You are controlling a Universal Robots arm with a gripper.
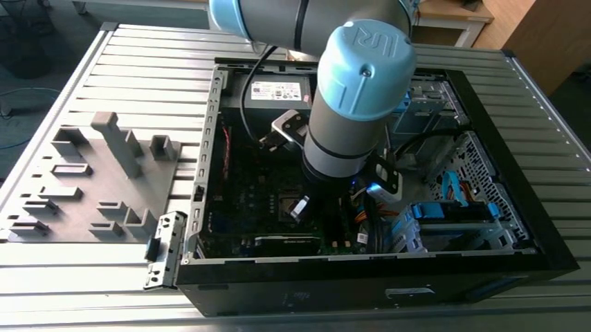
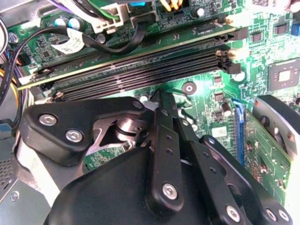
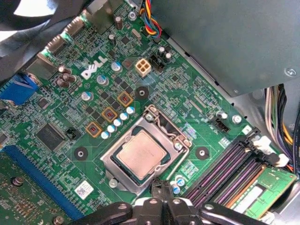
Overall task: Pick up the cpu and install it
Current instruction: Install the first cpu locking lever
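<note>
Black gripper [image 3: 164, 199] linkage over the motherboard [image 3: 70, 117].
First wrist view: fingers met tip to tip, pinched together on nothing, just beside the cpu [image 3: 142, 154], which lay flat in its socket [image 3: 112, 161]; memory slots [image 3: 225, 173] stood near. Second wrist view: gripper [image 2: 161, 101] body hid the socket; memory slots [image 2: 140, 70] lay beyond. Exterior view: arm [image 1: 356, 104] blocked much of the open computer case [image 1: 517, 263].

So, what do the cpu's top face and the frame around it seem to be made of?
The cpu looks like dull, brushed metal, silver-grey with a warm tint: it has a soft sheen with no sharp reflections. The socket frame around it seems brighter, bare metal, perhaps steel, with shiny edges and screws.
</note>
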